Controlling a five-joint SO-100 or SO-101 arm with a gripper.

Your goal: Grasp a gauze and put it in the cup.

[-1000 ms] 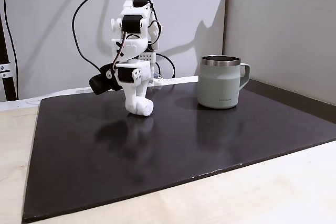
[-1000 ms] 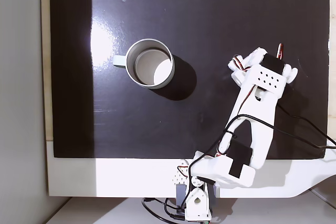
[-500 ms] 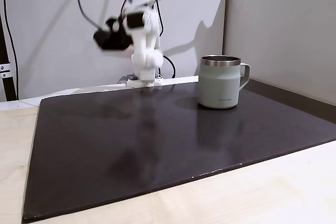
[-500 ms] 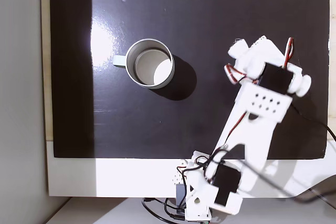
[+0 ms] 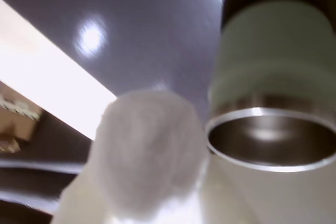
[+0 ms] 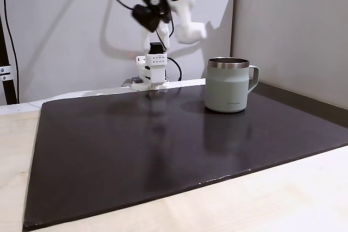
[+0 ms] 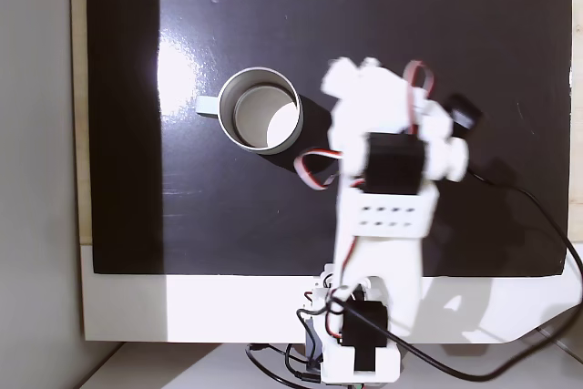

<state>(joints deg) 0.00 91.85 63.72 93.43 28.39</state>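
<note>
The cup [image 6: 228,85] was the only obstacle on the dark table [image 6: 163,156], its mouth open upward; air lay free between it and the raised gripper [image 6: 196,32] beside it.

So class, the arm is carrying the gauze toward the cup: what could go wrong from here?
1. Early release: in the top-down fixed view the gripper is beside the cup, not over its opening, so the gauze could land on the mat.
2. Collision: in the wrist view the gauze sits close to the cup's rim, so a low approach might knock the cup.
3. The arm looks motion-blurred, so a fast swing could overshoot.
</note>
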